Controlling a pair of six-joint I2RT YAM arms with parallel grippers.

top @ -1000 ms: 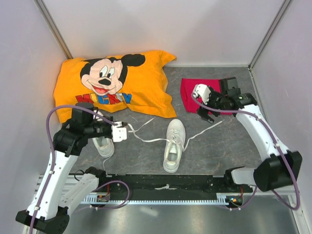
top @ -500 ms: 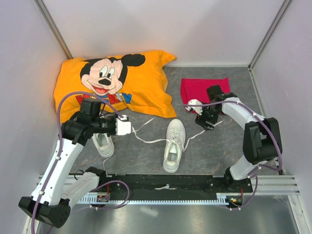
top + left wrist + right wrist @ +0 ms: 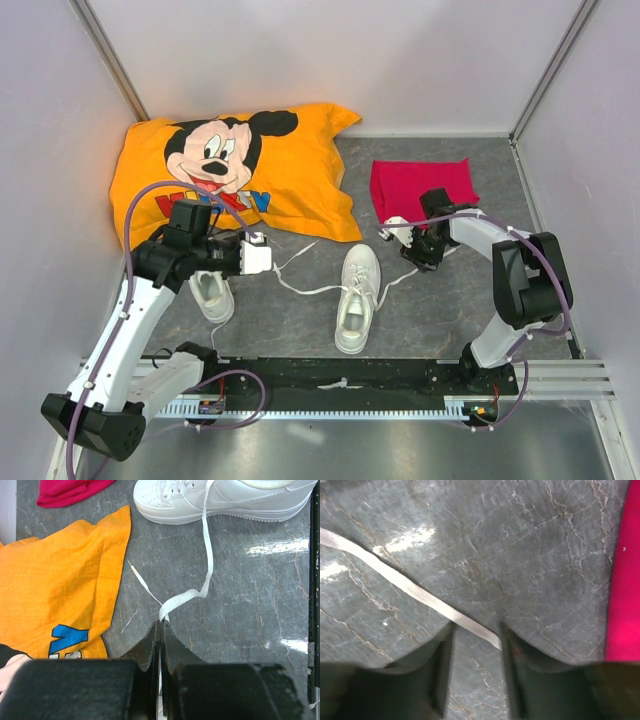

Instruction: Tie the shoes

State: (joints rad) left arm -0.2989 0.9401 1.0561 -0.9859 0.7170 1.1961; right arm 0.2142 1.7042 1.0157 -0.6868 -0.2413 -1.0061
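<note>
Grey marbled tabletop [image 3: 450, 300], white shoes [image 3: 358, 300] on it, pale walls [image 3: 400, 60].

grey table [image 3: 455, 305]: shoes [image 3: 357, 298], orange pillow [image 3: 290, 185], red cloth [image 3: 412, 183]

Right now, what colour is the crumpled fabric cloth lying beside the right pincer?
The crumpled fabric cloth is magenta-red, clearest in the top external view.

Overhead camera looks down from behind; wrist cameras skim close over the same table [image 3: 460, 310]
</note>
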